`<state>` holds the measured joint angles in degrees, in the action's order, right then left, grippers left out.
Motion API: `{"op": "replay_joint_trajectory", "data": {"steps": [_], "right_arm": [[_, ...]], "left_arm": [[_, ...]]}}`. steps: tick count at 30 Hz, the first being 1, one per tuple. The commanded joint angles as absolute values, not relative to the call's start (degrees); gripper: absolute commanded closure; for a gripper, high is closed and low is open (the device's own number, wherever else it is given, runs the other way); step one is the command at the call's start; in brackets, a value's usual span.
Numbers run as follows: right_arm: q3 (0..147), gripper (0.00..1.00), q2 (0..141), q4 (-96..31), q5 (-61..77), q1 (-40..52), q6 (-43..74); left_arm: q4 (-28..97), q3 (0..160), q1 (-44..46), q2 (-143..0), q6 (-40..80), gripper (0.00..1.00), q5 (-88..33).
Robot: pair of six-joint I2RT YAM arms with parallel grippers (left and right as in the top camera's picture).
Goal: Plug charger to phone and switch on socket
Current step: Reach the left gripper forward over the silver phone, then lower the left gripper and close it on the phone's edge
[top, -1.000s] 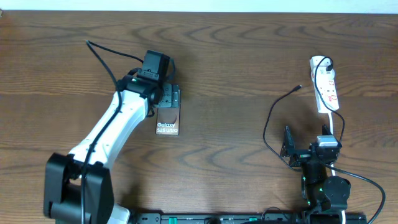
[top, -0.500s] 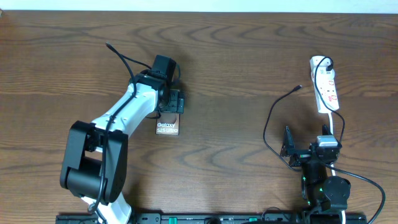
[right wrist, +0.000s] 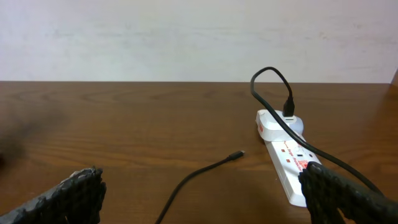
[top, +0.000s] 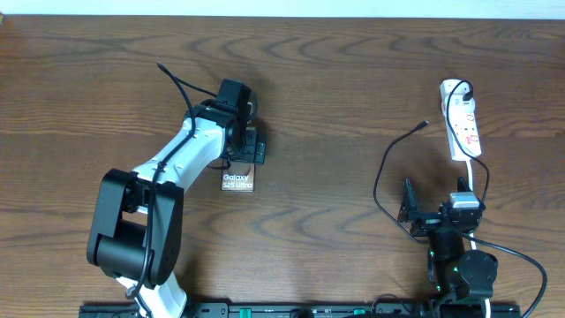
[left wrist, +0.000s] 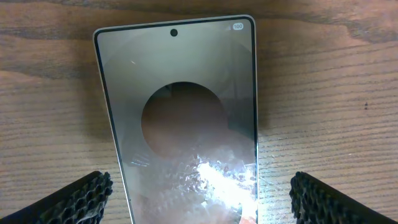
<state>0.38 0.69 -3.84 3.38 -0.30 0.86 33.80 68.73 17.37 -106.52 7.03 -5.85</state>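
The phone (top: 237, 179) lies flat on the wooden table, its "Galaxy" lettering at the near end. In the left wrist view its glossy face (left wrist: 180, 106) takes up the middle of the frame. My left gripper (top: 251, 147) hovers over the phone's far end, open, with a finger on each side of the phone (left wrist: 200, 193). The white socket (top: 464, 119) lies at the far right and also shows in the right wrist view (right wrist: 287, 163). The charger cable (top: 381, 173) loops from it, and its connector plug (top: 426, 124) lies free on the table (right wrist: 236, 154). My right gripper (top: 433, 208) is open and empty (right wrist: 202, 190) near the front edge.
The charger's adapter end (right wrist: 287, 111) is plugged into the socket's far end. A white cord (top: 484, 177) runs from the socket toward the right arm's base. A white wall (right wrist: 186, 37) stands behind the table's far edge.
My left arm has swung and its gripper has shifted slightly right and nearer over the phone's far end. The right arm, cable and socket have not moved.
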Motion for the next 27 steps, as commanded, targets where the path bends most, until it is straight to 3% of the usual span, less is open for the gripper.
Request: {"op": "replay_joint_trajectory", "data": {"steps": [1,27], "right_arm": [[0.3,0.01,0.4,-4.1,3.2,0.1,1.5],[0.3,0.01,0.4,-4.1,3.2,0.1,1.5]], "left_arm": [[33.7,68.5,17.5,-107.5,6.0,0.06,-5.1],[33.9,68.5,17.5,-113.1,4.9,0.06,-4.7]]}}
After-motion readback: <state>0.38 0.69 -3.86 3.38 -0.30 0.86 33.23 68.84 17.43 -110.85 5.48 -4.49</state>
